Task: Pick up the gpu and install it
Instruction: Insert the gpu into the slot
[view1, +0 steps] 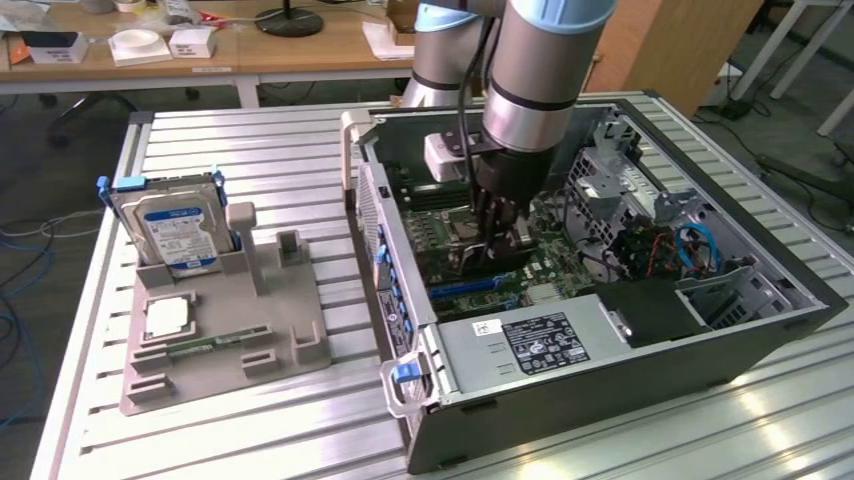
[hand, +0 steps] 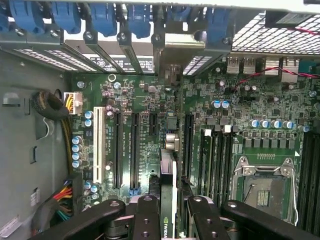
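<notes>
Pickup is done: the gripper (hand: 170, 212) has its fingers clamped on the gpu (hand: 168, 175) edge-on inside the computer case (view1: 747, 335). Seating looks unfinished, the card hanging over the motherboard (hand: 145, 130) slots.

Silver arm (view1: 534, 85), pale-blue joint caps — black hand (view1: 495, 240), round screws.

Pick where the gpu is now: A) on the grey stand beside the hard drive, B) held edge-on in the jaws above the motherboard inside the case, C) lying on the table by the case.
B: the gpu sits clamped between the jaws over the motherboard slots.
</notes>
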